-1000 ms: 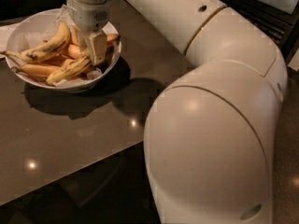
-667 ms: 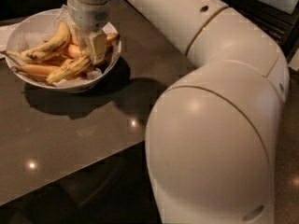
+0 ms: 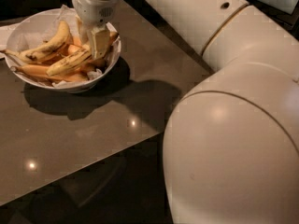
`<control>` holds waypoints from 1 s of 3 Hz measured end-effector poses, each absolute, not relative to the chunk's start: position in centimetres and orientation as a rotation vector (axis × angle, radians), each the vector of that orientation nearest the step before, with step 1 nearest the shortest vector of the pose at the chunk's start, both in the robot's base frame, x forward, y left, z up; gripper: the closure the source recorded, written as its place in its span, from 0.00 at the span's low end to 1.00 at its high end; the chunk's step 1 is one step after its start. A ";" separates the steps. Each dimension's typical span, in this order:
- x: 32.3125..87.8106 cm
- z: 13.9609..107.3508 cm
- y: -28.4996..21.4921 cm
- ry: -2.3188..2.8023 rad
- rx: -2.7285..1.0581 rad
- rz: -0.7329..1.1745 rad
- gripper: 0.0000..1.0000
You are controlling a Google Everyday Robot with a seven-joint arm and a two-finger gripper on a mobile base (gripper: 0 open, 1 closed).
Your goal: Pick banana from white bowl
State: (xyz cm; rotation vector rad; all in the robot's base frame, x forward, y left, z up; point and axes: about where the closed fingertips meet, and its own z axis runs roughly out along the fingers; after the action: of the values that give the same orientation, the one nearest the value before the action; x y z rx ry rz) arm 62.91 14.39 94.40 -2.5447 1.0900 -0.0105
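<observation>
The white bowl point(image 3: 28, 31), lined with crinkled white paper, stands at the table's far left. The banana point(image 3: 44, 47), long and dull yellow with dark streaks, lies across the top of the pile. A shorter yellow banana point(image 3: 70, 62) lies in front of it, over smooth orange bananas point(image 3: 46, 73). My gripper point(image 3: 92, 37) points down into the right side of the bowl, its fingers point(image 3: 100, 41) around the shorter banana's right end. It is to the right of the long banana and holds the shorter one.
The bowl rests on a glossy brown table point(image 3: 93, 120) whose front edge runs diagonally across the lower left. My large white arm point(image 3: 233, 125) fills the right side. A white sheet point(image 3: 3, 34) lies by the bowl's left rim.
The gripper stays down in the right side of the bowl. The arm's big segments have shifted toward the right and bottom of the view. The bananas near the gripper have shifted.
</observation>
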 end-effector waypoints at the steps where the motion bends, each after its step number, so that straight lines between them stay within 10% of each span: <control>1: 62.3 95.1 13.7 1.104 -2.496 -0.008 1.00; 3: 62.2 96.0 13.6 1.105 -2.477 -0.033 1.00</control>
State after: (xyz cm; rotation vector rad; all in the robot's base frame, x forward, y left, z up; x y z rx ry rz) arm 62.23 13.58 95.97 -2.4768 1.1053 -0.0326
